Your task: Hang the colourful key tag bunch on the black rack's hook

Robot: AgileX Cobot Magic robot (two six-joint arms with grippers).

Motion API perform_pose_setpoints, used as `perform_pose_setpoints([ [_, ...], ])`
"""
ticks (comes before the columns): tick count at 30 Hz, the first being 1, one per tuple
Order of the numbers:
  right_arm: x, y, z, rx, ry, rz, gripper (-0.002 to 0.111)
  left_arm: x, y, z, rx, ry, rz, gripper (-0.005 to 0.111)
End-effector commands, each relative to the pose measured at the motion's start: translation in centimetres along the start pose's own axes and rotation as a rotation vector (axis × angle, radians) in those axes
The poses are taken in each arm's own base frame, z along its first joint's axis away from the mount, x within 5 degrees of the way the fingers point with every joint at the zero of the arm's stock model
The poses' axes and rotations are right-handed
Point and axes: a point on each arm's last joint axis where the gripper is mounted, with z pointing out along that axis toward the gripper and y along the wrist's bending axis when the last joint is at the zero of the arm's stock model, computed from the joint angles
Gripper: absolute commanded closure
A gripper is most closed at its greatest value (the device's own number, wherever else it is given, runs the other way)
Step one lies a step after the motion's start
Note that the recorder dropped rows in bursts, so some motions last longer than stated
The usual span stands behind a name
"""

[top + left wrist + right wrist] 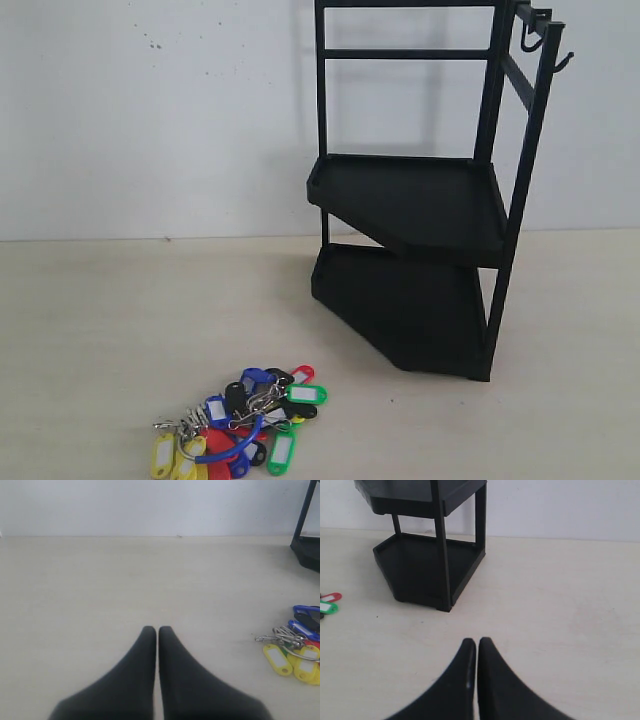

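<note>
The colourful key tag bunch (240, 425) lies flat on the table at the front, left of centre, with its blue loop on top; the left wrist view catches its yellow and blue tags (295, 652) off to one side. The black rack (425, 200) stands upright at the back right, with small hooks (545, 35) on its upper side rail. Its lower shelves (427, 562) show at the upper left of the right wrist view. My left gripper (157, 630) is shut and empty, clear of the bunch. My right gripper (477, 642) is shut and empty, a short way from the rack's foot. Neither gripper appears in the exterior view.
A pale wooden tabletop (120, 320) runs back to a plain white wall (150, 110). A red and a green tag (329, 604) of the bunch peep in at the edge of the right wrist view.
</note>
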Motion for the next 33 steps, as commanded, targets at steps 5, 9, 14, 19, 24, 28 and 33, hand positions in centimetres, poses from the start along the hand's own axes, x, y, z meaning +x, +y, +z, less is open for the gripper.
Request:
perform_pose_setpoints([
  [5,-0.1,0.0,0.0,0.006,-0.014,0.000,0.107,-0.2,0.0,0.0,-0.002,-0.019,-0.020,0.102],
  [9,-0.2,0.0,0.0,0.006,-0.020,0.000,0.107,-0.2,0.0,0.0,-0.002,-0.019,-0.020,0.102],
  [14,-0.4,0.0,0.0,0.006,-0.039,0.000,0.107,-0.2,0.0,0.0,-0.002,-0.019,-0.020,0.102],
  [19,-1.2,0.0,-0.1,0.006,-0.138,-0.001,0.107,-0.2,0.0,0.0,-0.002,-0.019,-0.020,0.102],
  [24,-2.3,0.0,-0.3,0.006,-0.256,-0.001,0.107,-0.2,0.0,0.0,-0.002,-0.019,-0.020,0.102],
  [28,-3.1,0.0,-0.6,0.006,-0.347,-0.001,0.107,-0.2,0.0,0.0,-0.002,-0.019,-0.020,0.102],
  [33,-3.0,0.0,-0.5,-0.004,-0.337,0.056,0.107,-0.2,0.0,0.0,-0.002,-0.019,-0.020,0.102],
])
